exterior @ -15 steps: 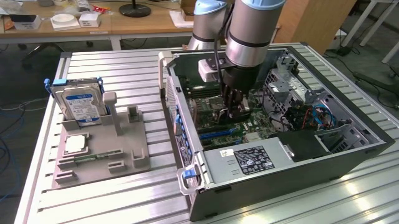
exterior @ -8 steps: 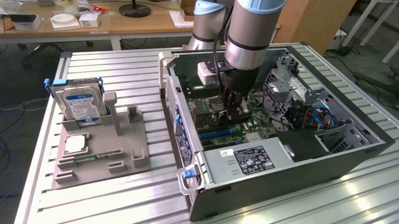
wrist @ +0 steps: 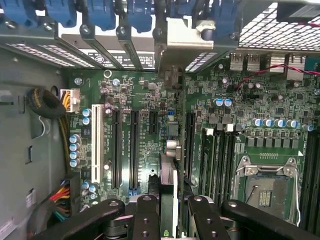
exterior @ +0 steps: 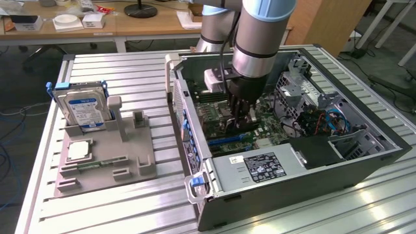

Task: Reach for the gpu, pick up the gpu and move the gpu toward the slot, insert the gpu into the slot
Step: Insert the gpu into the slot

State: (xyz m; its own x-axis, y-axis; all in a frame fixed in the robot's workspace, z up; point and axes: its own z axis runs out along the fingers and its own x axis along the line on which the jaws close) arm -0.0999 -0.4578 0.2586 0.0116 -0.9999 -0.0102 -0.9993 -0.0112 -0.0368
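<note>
While my gripper [wrist: 169, 207] hung inside the computer case [exterior: 364, 163], its fingers [wrist: 147, 215] were clamped on the gpu [wrist: 169, 170], edge-on toward twelve o'clock.

Ribbed metal table [exterior: 130, 204] brushed; computer case [exterior: 364, 165] matt dark metal; motherboard [wrist: 150, 100] glossy green; tray [exterior: 104, 170] matt plastic

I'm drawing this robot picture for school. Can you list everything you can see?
gpu: one, dark, edge-on between the gripper's fingers, over the motherboard slots.
computer case: one, dark grey, open, on the exterior view's right.
motherboard: one, green, inside the case.
hard drive: one, silver with blue label, upright in the grey holder.
holder: one, grey, on the exterior view's left.
table: one, silver, ribbed.
gripper: one, black, shut on the gpu.
</note>
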